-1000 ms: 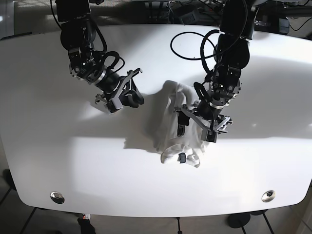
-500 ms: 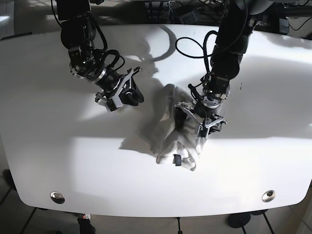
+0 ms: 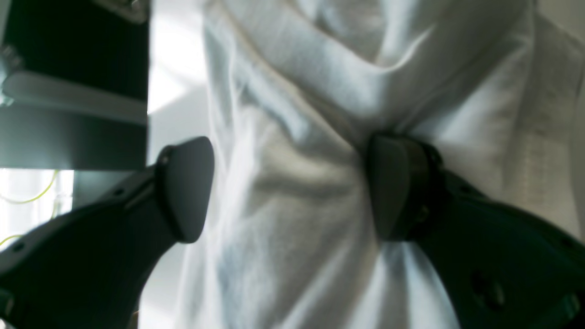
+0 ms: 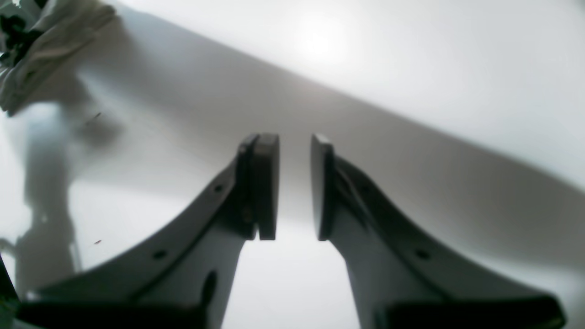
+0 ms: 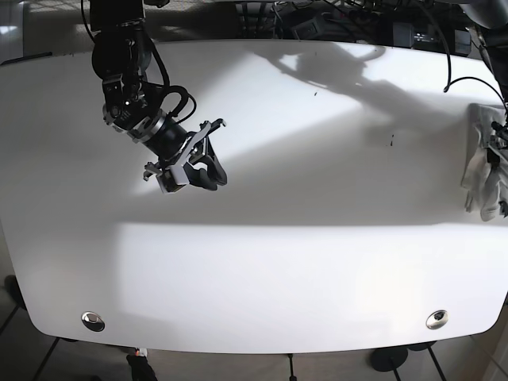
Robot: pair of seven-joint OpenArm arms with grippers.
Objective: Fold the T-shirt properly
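The white T-shirt (image 5: pixel 482 171) hangs bunched at the far right edge of the white table (image 5: pixel 317 262). In the left wrist view the cloth (image 3: pixel 292 137) fills the middle and right of the frame. My left gripper (image 3: pixel 290 187) has its dark fingers (image 3: pixel 395 187) on either side of a thick bunch of it and holds it. That arm is almost wholly cut off in the base view. My right gripper (image 5: pixel 194 171) is over the table's left half, far from the shirt. Its pads (image 4: pixel 267 183) stand a narrow gap apart with nothing between them. The shirt shows small in the right wrist view's top-left corner (image 4: pixel 41 41).
Two round metal discs (image 5: pixel 94 321) (image 5: pixel 436 320) sit near the table's front edge. Cables and equipment (image 5: pixel 317 16) lie beyond the back edge. The shirt is at the table's right edge.
The left arm has swept from the table's middle to the far right edge, carrying the bunched shirt with it. The right gripper has risen slightly.
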